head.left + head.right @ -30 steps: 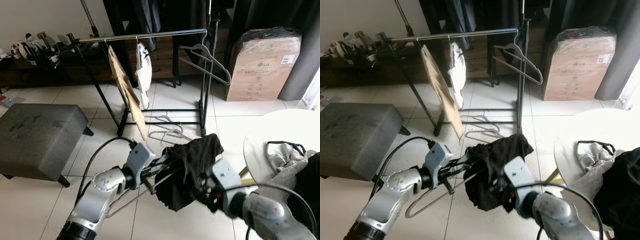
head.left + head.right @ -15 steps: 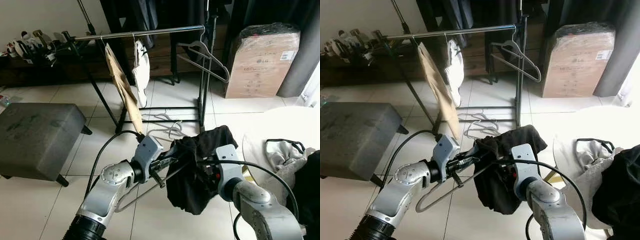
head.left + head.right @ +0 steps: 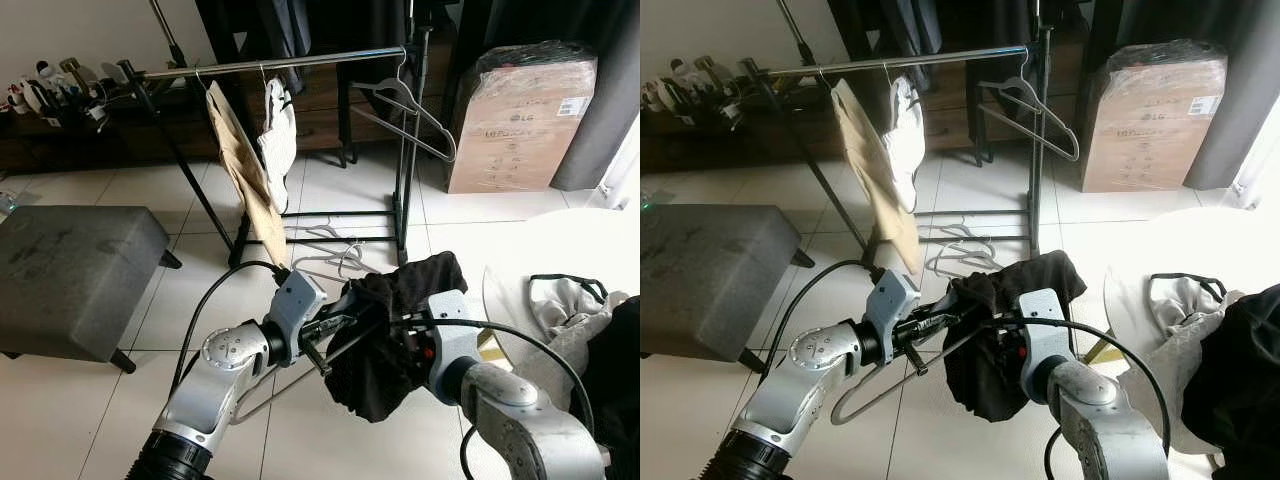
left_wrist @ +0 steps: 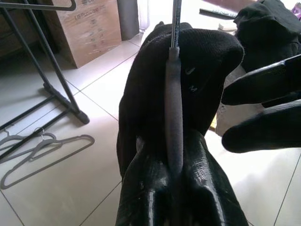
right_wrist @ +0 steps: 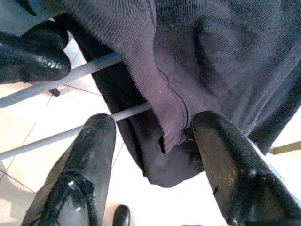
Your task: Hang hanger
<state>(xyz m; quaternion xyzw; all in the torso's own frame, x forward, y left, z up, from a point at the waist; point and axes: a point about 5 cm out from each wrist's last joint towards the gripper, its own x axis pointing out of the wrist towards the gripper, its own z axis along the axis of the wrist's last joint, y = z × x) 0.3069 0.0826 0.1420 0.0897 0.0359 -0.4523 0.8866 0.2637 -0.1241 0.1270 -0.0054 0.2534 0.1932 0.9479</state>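
Slippage looks like the main risk: the black garment (image 3: 385,335) is only bunched over one end of the grey hanger (image 3: 902,378), and it could slide off onto the floor tiles (image 3: 210,300) before anything reaches the rail (image 3: 270,63). The left gripper (image 3: 338,327) is clamped on the hanger's bar, holding it low in front of the robot, well short of the clothes rack. The right gripper (image 5: 153,136) has its fingers spread either side of a fold of the cloth, not pinching it; a careless tug there could drag the garment askew.

Ahead, a tan garment (image 3: 245,175) and a white one (image 3: 278,140) already hang on the rail, with an empty hanger (image 3: 410,110) near its far end. Spare hangers (image 3: 325,258) lie on the floor under the rack, a tripping hazard. A grey footstool (image 3: 75,265) stands left, a wrapped box (image 3: 520,115) right.
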